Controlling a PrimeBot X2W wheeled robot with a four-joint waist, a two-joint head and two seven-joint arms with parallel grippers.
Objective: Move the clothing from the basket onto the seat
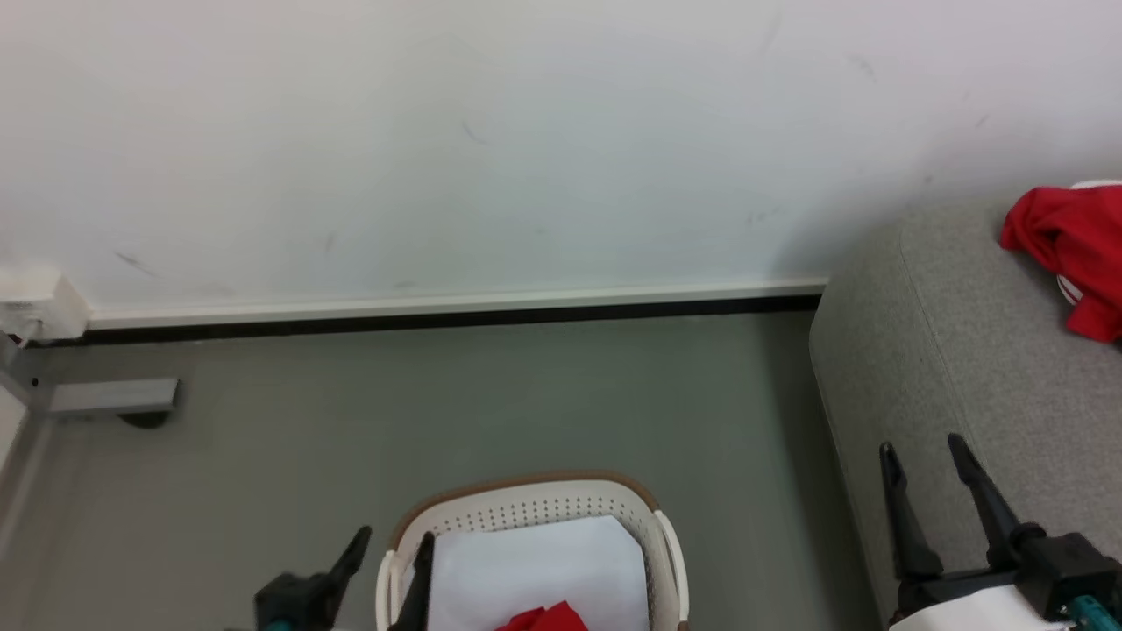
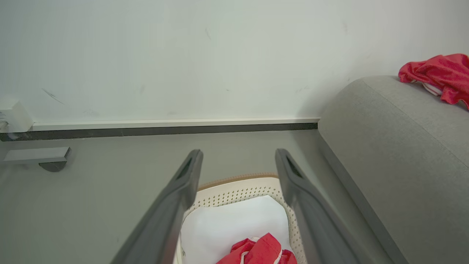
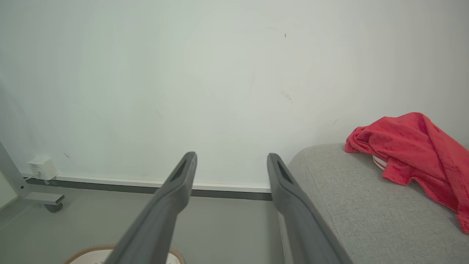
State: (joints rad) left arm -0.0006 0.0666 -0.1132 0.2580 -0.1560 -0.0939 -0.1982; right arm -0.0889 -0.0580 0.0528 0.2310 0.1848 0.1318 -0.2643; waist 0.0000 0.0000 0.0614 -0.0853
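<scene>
Basket (image 1: 526,484): sitting on the grey floor (image 1: 491,394) straight ahead of the robot, its open top facing up, so an arm is getting a plain drop into it.
Red garment (image 2: 261,251): lying crumpled at the near side of the basket on a white sheet (image 1: 535,561); this piece is not yet moved.
Second red garment (image 3: 406,146): lying bunched on the grey sofa (image 1: 947,350) near the wall, with 1 white stripe peeking out underneath.
Left gripper (image 1: 394,545): hovering at the basket's left rim, fingers spread wide and holding nothing. 1 finger is showing over the inside and 1 outside.
Right gripper (image 1: 922,449): hanging over the sofa's near end, fingers parted and empty.
Step in hand: the left arm is probably lining up to reach down for the basket piece.
Edges: the perforated wall is curving round the sheet, so both fingers are needing to clear the brown rim before descending.
Open room: bare floor is separating basket and sofa. Bare upholstery is stretching between the right gripper and the second red garment, leaving room for setting down.
</scene>
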